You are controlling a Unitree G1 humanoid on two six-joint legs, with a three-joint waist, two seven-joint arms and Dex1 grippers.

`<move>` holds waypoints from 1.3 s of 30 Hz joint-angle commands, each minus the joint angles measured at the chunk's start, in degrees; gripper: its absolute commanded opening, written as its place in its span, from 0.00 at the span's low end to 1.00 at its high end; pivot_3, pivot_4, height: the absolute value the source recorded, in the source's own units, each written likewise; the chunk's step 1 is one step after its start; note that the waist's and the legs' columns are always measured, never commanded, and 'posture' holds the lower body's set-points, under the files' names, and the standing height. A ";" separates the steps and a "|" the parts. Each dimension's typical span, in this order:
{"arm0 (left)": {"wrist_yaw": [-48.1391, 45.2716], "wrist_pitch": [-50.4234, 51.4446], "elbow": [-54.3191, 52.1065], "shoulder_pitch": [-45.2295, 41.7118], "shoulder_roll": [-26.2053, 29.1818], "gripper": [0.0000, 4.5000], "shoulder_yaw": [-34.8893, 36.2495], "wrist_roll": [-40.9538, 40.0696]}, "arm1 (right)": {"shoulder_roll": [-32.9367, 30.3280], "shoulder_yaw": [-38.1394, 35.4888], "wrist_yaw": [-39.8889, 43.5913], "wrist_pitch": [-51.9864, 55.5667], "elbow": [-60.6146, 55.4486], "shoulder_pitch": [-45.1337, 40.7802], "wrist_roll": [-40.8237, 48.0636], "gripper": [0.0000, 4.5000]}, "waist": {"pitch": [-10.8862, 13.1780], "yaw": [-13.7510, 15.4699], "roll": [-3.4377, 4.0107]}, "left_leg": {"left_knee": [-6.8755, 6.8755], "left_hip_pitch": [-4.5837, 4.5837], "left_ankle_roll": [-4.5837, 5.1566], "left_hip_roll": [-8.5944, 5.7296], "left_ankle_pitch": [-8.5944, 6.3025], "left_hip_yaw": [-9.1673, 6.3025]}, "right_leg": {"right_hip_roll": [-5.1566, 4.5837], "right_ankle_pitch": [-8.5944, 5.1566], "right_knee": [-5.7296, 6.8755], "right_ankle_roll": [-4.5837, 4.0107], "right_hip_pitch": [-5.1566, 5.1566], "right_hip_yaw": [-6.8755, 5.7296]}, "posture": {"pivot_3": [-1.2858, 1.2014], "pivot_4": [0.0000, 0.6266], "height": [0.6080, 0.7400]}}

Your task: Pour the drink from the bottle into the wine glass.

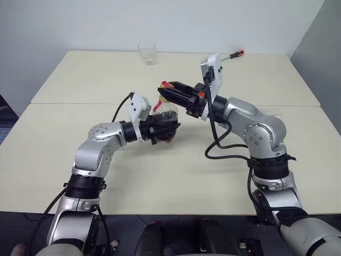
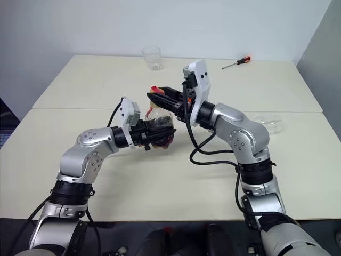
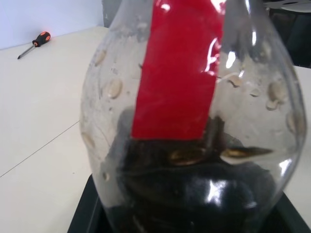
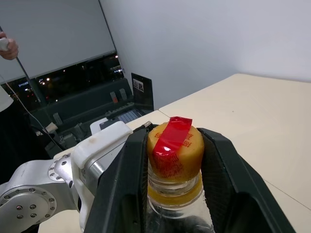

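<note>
**Tools set on bottle and cap, lid not yet off**

Tool positions are as follows: the left tool (image 1: 162,129) is pinched on the rounded body of the bottle (image 1: 166,118), which is held upright, while the right tool (image 4: 175,160) is pressed against the sides of the yellow cap (image 4: 176,145), one finger on each flank, with a strip of red tape (image 4: 170,136) laid over the top.

A slip is judged the main risk. If the cap is twisted while the body is only lightly clamped, the squat bottle could be turned within the left tool rather than opened. If the soft plastic is squeezed too hard as the cap is freed, the drink (image 3: 194,194) could be forced out over the desk. The tape may also resist the turn.

The wine glass (image 2: 269,124) is taken to be the clear object lying on the desk behind the right arm, but its shape is largely cut off and its stem and foot cannot be made out. A clear tumbler (image 1: 146,53) and a screwdriver (image 2: 237,62) are seen at the far edge of the desk. How full the bottle is can be judged only roughly. A person's hand (image 4: 7,47) is partly cut off at the edge of the right wrist view.
</note>
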 commanded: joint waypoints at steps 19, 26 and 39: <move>12.35 8.44 -18.20 9.55 -2.63 0.44 5.37 -6.14 | -19.17 -1.26 -14.81 -1.18 -40.35 36.03 -12.69 0.27 | -0.02 0.25 -0.03 | -0.06 -0.09 -0.01 0.02 0.00 -0.05 | -0.09 -0.03 -0.25 0.05 0.08 0.01 | 0.52 0.24 1.00; 11.58 10.48 -20.75 10.31 -2.38 0.44 4.98 -8.46 | -16.96 0.43 -18.00 -12.31 -34.82 56.77 -23.61 0.27 | -0.02 0.05 -0.04 | -0.01 0.08 -0.03 -0.05 0.02 0.10 | 0.05 -0.13 -0.31 0.43 0.17 0.12 | 0.52 0.24 1.00; 10.82 10.44 -20.77 8.74 -2.12 0.44 3.70 -9.09 | -7.56 -2.82 -21.05 -16.88 -16.75 47.97 -27.56 0.94 | -0.02 0.16 -0.03 | -0.03 0.05 -0.04 -0.07 0.02 0.18 | 0.13 0.02 -0.32 0.15 0.13 0.19 | 0.52 0.24 1.00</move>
